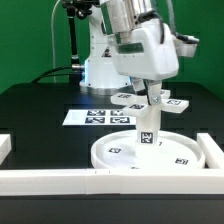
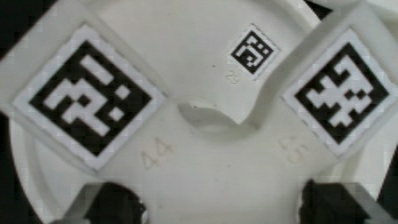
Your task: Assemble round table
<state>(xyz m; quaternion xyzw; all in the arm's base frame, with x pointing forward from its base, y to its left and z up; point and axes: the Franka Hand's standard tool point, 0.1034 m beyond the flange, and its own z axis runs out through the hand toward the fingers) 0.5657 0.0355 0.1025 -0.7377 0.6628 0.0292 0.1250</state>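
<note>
Exterior view: the Panda arm reaches down over a black table, its gripper (image 1: 148,100) positioned directly above the large rimmed disc (image 1: 120,153), which lies flat against the white border rail (image 1: 60,180) at the near edge. A short cylindrical post (image 1: 147,128) bearing a square tag stands upright on the disc, near its centre, with its upper end at the gripper's fingertips; the fingers flank the cross-shaped piece above it, but are not yet gripping it. The flat cross-shaped piece (image 1: 160,102) rests on top of the post above the disc, partly hidden by the gripper. The marker board (image 1: 97,117) lies farther back, toward the exterior view's left. Wrist view: the cross-shaped piece, with the disc below, fills the frame, showing three square tags and a central hub (image 2: 217,112); two dark fingertips (image 2: 107,200) flank it at the frame edge, held apart.
</note>
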